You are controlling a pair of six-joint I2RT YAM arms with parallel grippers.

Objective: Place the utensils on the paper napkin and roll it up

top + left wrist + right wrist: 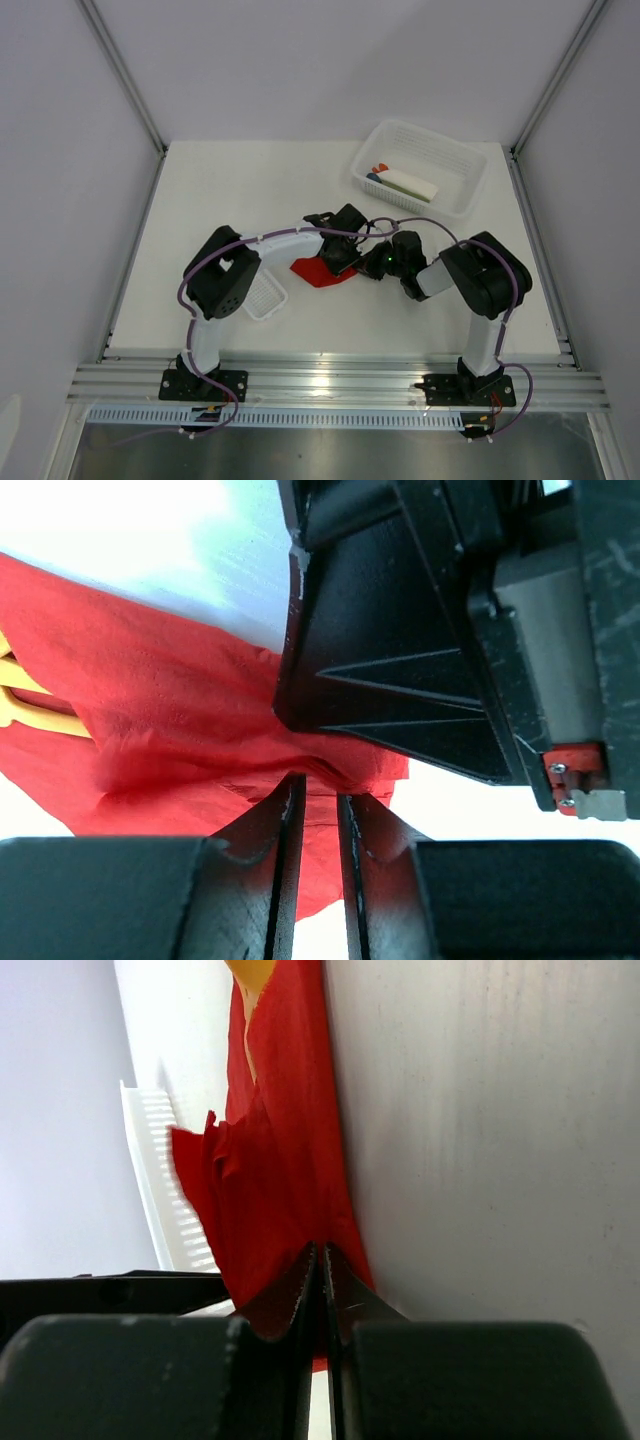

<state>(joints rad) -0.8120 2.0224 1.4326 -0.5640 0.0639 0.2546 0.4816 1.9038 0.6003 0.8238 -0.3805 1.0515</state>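
The red paper napkin (318, 272) lies bunched on the white table between the two arms. In the left wrist view the paper napkin (170, 700) is crumpled, and orange utensils (22, 702) poke out of its folds at the left edge. My left gripper (320, 780) has its jaws a narrow gap apart over the napkin. My right gripper (320, 1250) is shut on the napkin's edge (270, 1190), with an orange utensil tip (250, 972) showing at the top. In the top view both grippers (345, 255) (385, 262) meet at the napkin's right side.
A narrow white plastic tray (262, 297) lies beside the left arm's elbow, just left of the napkin. A white mesh basket (455, 190) with white, blue and green items stands at the back right. The right arm's black gripper body (400, 630) hangs close above my left fingers.
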